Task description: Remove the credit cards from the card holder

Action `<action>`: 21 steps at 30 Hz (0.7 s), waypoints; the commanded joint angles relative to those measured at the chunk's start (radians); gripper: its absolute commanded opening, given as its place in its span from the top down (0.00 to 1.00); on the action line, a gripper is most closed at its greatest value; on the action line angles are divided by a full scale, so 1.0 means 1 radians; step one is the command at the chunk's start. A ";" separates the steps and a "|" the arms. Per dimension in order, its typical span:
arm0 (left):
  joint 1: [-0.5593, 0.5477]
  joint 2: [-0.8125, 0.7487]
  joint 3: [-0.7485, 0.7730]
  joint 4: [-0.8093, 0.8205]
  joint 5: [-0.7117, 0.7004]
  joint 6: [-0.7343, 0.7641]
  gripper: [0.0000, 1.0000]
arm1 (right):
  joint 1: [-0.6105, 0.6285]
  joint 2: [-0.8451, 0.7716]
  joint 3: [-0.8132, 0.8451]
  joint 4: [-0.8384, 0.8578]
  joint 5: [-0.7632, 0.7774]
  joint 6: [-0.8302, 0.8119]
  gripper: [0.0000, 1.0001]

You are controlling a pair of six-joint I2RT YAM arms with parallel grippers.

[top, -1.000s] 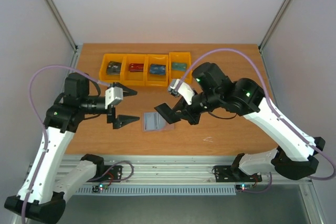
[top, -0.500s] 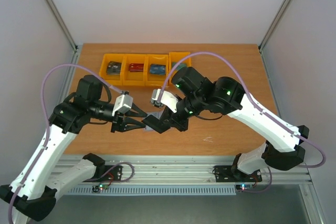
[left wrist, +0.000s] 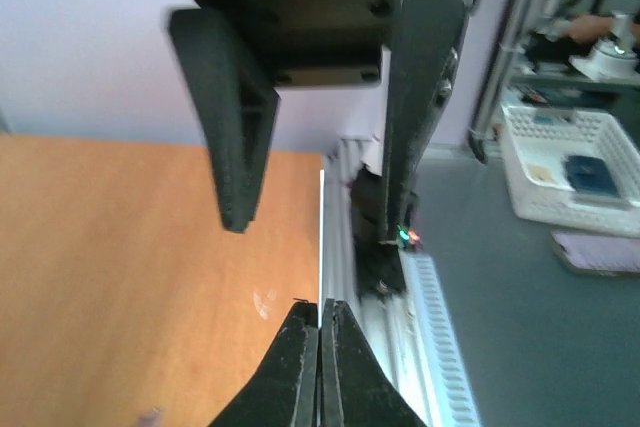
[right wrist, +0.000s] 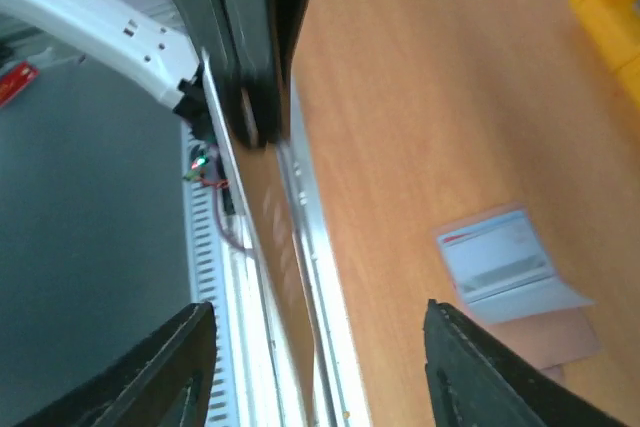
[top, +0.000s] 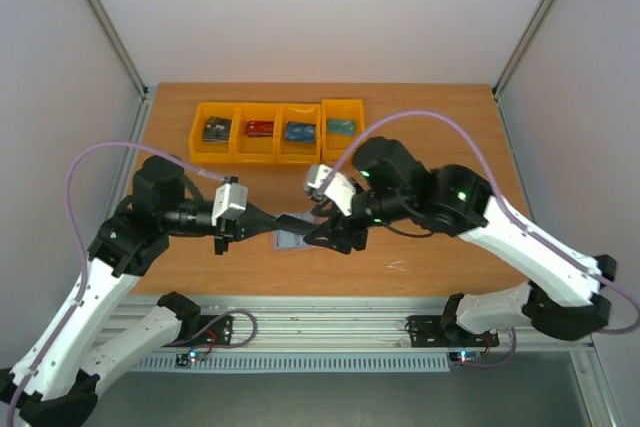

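The left hand [left wrist: 320, 319] is clenched on a credit card [left wrist: 320, 237], edge-on between the fingers of the released right hand [right wrist: 318, 325], above the card holder [right wrist: 540, 332].

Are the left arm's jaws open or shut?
Shut. The left wrist view shows the left jaws' fingertips pressed together on a thin card, seen edge-on.

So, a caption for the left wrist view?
Left pincer shut on an edge-on credit card; the open right pincer straddles it.
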 commanded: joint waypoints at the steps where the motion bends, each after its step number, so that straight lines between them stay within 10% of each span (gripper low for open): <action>1: -0.003 -0.081 -0.084 0.555 -0.100 -0.401 1.00 | -0.032 -0.215 -0.193 0.352 0.045 0.112 0.37; 7: -0.009 -0.058 -0.088 0.739 -0.073 -0.617 1.00 | -0.033 -0.354 -0.398 0.692 0.021 0.170 0.36; 12: -0.022 -0.056 -0.075 0.745 -0.086 -0.652 1.00 | -0.033 -0.342 -0.408 0.746 -0.006 0.195 0.57; 16: -0.028 -0.065 -0.086 0.745 -0.089 -0.659 1.00 | -0.033 -0.334 -0.403 0.744 -0.027 0.206 0.96; 20: -0.029 -0.081 -0.089 0.644 -0.117 -0.662 0.98 | -0.033 -0.353 -0.401 0.716 0.009 0.212 0.99; 21: -0.028 -0.094 -0.089 0.532 -0.133 -0.643 0.81 | -0.033 -0.352 -0.388 0.675 0.031 0.207 0.99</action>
